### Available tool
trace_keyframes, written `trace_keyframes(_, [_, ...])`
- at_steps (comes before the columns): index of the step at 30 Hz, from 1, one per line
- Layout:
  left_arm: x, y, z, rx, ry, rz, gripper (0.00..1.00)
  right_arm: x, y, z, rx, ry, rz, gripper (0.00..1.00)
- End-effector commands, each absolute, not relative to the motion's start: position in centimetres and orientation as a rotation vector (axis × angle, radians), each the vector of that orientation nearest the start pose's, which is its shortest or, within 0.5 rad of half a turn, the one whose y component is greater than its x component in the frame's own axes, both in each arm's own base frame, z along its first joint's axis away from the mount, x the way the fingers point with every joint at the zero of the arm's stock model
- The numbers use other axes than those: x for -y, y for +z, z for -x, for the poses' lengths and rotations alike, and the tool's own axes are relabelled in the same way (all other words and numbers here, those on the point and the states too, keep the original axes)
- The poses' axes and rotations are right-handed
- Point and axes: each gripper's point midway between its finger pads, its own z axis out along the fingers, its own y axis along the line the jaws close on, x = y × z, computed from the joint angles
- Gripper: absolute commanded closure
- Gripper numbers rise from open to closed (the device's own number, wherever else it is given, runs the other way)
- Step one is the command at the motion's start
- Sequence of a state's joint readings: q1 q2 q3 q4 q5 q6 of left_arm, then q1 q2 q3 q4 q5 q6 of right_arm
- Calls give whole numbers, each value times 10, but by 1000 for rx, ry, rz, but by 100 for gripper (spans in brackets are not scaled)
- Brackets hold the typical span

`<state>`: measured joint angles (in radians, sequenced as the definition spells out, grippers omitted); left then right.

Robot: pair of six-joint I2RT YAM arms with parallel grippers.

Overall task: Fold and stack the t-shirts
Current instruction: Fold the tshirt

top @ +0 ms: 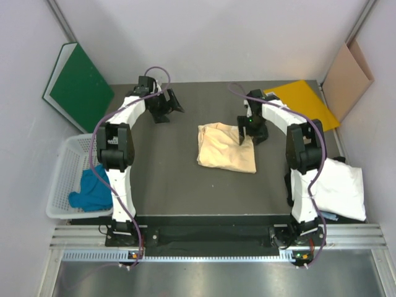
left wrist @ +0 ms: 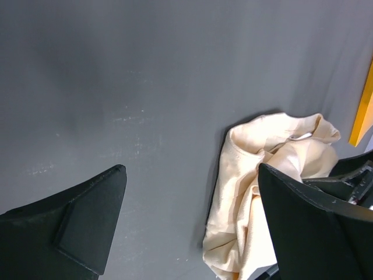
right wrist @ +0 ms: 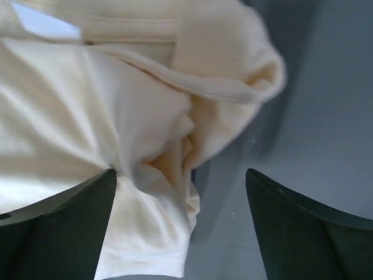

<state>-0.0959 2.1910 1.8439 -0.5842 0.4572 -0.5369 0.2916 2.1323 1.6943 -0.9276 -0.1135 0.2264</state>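
A pale peach-yellow t-shirt point(top: 226, 147) lies roughly folded in the middle of the dark table point(top: 167, 179). My right gripper point(top: 244, 137) hangs over its back right corner. In the right wrist view the right gripper point(right wrist: 180, 172) is open, with a fold of the peach cloth point(right wrist: 87, 116) lying loose between the spread fingers. My left gripper point(top: 172, 104) stands open over bare table at the back left. In the left wrist view the left gripper point(left wrist: 191, 169) holds nothing, and the peach t-shirt point(left wrist: 250, 198) lies off to its right. A white t-shirt point(top: 339, 185) lies at the right edge. A teal-blue t-shirt point(top: 91, 190) sits in the basket.
A white plastic basket point(top: 65, 179) stands off the table's left edge. A flat bright-yellow folder point(top: 303, 102) lies at the back right corner. A green folder point(top: 77, 86) leans on the left wall, and a brown card point(top: 346, 71) leans on the right wall.
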Motion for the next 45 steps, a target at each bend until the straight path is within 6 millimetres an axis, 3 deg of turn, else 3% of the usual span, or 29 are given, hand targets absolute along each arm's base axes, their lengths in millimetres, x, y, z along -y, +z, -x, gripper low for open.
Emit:
trace_keyframes(1, [147,118,-511,-2503,-848,302,1,-115,101,-401,-2785,20,53,0])
trace_keyframes(6, [151,115,-507,-2520,-867,274,1,-84,158,-387,-2624,-122,-60,0])
trace_keyframes(9, [154,111,-506,-2543,-858,242,1,-62,166,-364,-2632,-245,-189,0])
trace_keyframes(13, [157,103,-506,-2570,-856,202,1,-36,148,-317,-2745,-464,-319,0])
trace_keyframes(14, [157,100,-504,-2578,-862,202,1,-26,142,-298,-2783,-584,-312,1])
trace_keyframes(17, [162,94,-501,-2595,-900,215,1,-16,134,-263,-2793,-810,-317,0])
trace_keyframes(25, [169,81,-496,-2612,-978,243,1,-19,90,-207,-2870,-1203,-88,0])
trace_keyframes(31, [172,80,-496,-2610,-999,247,1,-9,74,-188,-2882,-1361,-28,6])
trace_keyframes(40, [172,85,-498,-2595,-1013,228,1,8,61,-189,-2861,-1516,-80,4])
trace_keyframes(45, [173,88,-498,-2587,-1023,227,1,24,55,-191,-2854,-1582,-194,17])
